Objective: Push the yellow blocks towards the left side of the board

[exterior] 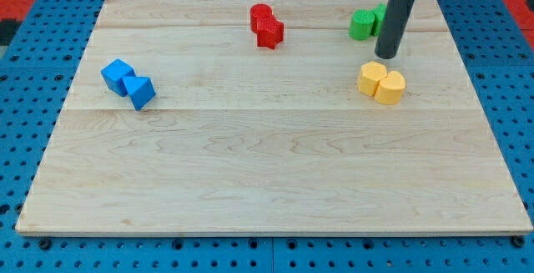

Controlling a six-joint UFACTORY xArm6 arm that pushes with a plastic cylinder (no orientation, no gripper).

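Two yellow blocks sit touching at the view's right: a hexagon-like one (371,78) and a rounder, heart-like one (390,88) to its right. My tip (387,56) stands on the board just above them in the view, a small gap from the blocks. The dark rod rises from there to the view's top edge.
Two green blocks (365,23) lie at the view's top right, partly behind the rod. Two red blocks (266,25) sit touching at the top centre. Two blue blocks (128,82) sit touching at the left. The wooden board (267,181) lies on a blue pegboard.
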